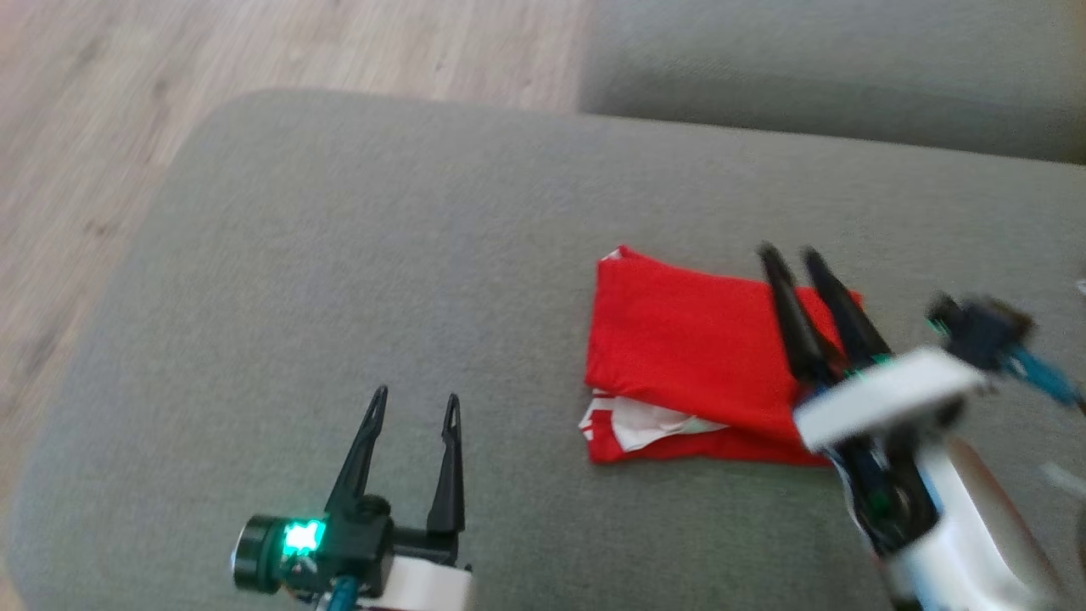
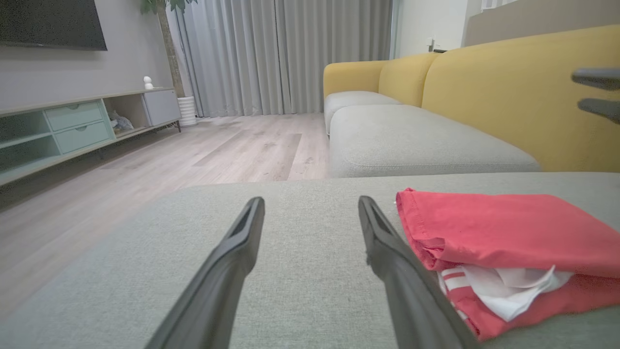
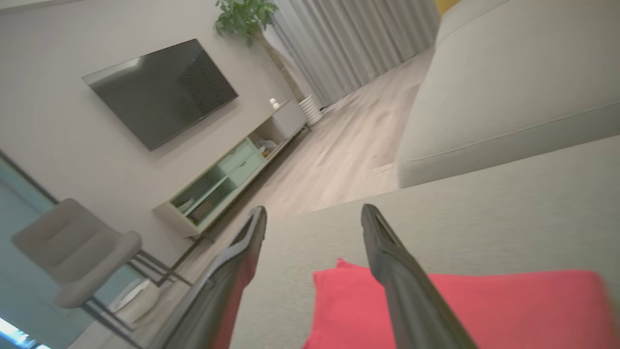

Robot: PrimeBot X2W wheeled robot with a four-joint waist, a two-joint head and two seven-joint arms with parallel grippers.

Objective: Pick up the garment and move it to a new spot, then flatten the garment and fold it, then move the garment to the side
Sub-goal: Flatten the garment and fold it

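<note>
Soft, light and floppy by its look, the folded red garment (image 1: 687, 356) lies centre-right on the grey cushion (image 1: 382, 255), best pinched through its layered lower edge; left gripper (image 1: 416, 399) and right gripper (image 1: 789, 252) both gape empty.

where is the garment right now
In the head view the folded garment lies right of centre on the grey cushion, beneath the right end effector.
</note>
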